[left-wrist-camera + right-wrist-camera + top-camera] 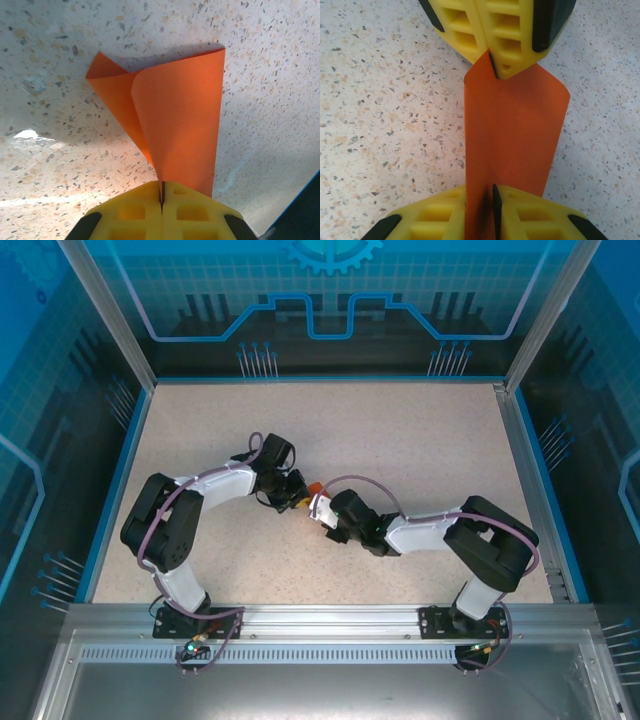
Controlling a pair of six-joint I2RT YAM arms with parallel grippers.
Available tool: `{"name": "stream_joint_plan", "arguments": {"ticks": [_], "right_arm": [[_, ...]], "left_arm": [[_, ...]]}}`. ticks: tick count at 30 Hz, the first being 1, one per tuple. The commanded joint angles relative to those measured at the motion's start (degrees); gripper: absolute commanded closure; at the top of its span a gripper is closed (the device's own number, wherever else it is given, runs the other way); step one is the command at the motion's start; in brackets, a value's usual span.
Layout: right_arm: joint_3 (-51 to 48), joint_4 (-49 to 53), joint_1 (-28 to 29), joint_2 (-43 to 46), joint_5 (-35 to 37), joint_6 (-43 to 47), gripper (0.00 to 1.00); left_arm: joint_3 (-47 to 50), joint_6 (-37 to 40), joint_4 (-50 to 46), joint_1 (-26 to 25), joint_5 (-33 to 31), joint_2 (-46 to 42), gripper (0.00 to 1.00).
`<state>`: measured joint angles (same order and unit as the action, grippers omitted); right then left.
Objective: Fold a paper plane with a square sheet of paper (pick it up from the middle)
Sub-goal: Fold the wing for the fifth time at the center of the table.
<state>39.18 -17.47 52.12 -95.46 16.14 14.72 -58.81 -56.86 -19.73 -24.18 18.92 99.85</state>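
Now, mid-fold: held the square sheet of paper above the table, clamped tight in left gripper, straddled by right gripper, jaws barely parted, hold unclear; called next for firm pinch.

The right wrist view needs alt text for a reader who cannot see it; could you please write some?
Creased orange paper stretches above a speckled table, pinched at the top by the shut yellow left gripper and running down between the yellow fingers of the right gripper at the bottom.
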Motion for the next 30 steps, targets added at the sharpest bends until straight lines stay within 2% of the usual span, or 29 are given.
{"name": "stream_joint_plan", "arguments": {"ticks": [1, 7, 11, 22, 30], "right_arm": [[-1.01, 0.76, 1.38, 2.64, 0.58, -1.72, 0.77], [-1.65, 1.69, 2.42, 4.23, 2.23, -1.45, 0.76], [-1.84, 1.02, 2.57, 3.53, 2.50, -1.61, 0.80], [-0.06, 1.08, 2.64, 0.92, 4.22, -0.54, 0.82], [0.25, 1.16, 2.64, 1.12, 3.72, -1.82, 0.95]], "left_arm": [[-1.75, 0.99, -2.34, 0.45, -0.47, -0.41, 1.00], [-2.10, 1.66, -3.49, 0.44, -1.34, -0.65, 1.00], [-2.15, 1.67, -3.34, 0.45, -0.99, -0.57, 1.00], [-2.63, 1.93, -3.44, 0.46, -0.72, -0.49, 1.00], [-2.41, 1.91, -3.26, 0.46, -0.72, -0.52, 1.00]]}}
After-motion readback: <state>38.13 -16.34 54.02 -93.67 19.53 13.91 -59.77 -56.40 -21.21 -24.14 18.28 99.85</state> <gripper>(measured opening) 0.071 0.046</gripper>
